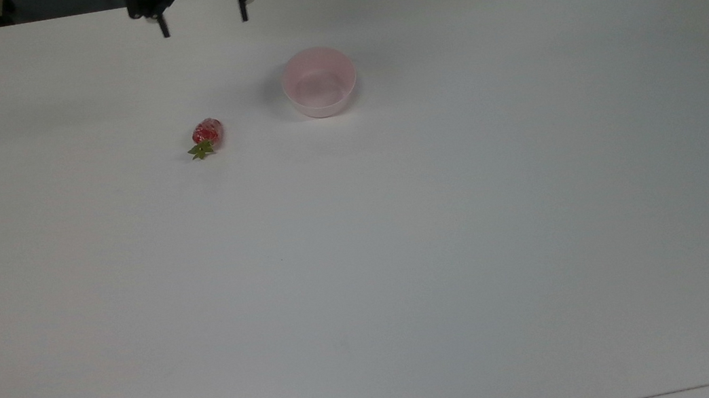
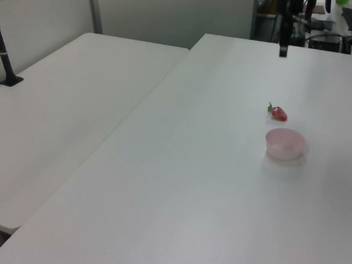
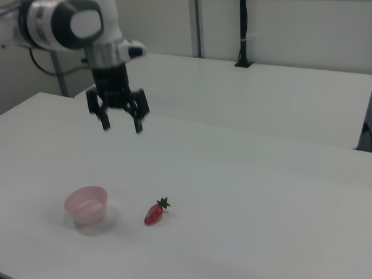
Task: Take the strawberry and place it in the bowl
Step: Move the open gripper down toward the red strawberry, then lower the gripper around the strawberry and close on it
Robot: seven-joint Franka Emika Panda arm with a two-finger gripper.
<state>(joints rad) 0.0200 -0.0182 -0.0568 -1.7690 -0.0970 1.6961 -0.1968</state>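
The claw (image 3: 120, 125) is being held spread and empty, well apart from the strawberry (image 3: 154, 213); a glossy fruit could be squirted sideways.

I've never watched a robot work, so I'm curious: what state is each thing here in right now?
Small glossy red strawberry: lying on its side on the white table, apart from the bowl.
Round pale pink plastic bowl: upright, nothing inside.
Black two-finger gripper: open, holding nothing, up above the table.
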